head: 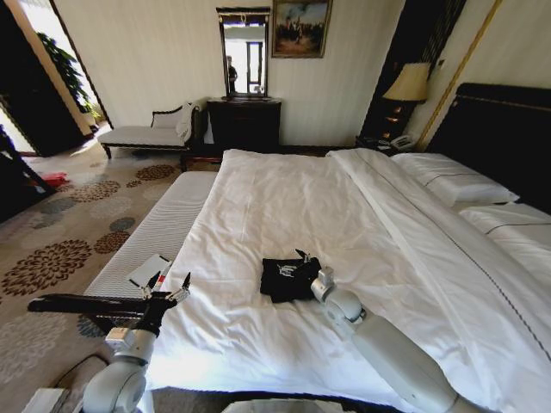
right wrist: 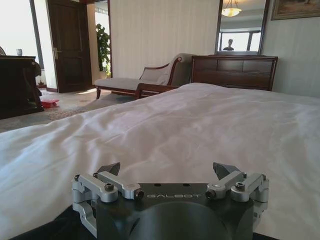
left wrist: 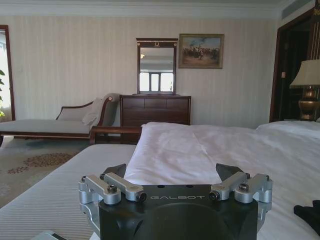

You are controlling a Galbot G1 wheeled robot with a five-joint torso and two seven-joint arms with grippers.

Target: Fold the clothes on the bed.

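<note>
Black and soft, the T-shirt [head: 290, 277] lies as a small folded bundle on the white duvet [head: 284, 206] near the foot of the bed [head: 508, 129]. From my head camera, the right gripper [head: 304, 257] sits over the bundle's right edge, fingers spread apart with nothing between them. My right wrist camera adds what the head camera cannot: dark cloth directly beneath the gripper body, smooth rumpled bedding stretching ahead. The left gripper [head: 167, 286] hangs off the bed's left side above the ribbed, striped bench [head: 164, 228], fingers also parted, well apart from the shirt. Its wrist camera catches only a dark scrap of shirt at one edge, plus the wooden dresser [left wrist: 155, 110] and chaise [left wrist: 60, 122].
</note>
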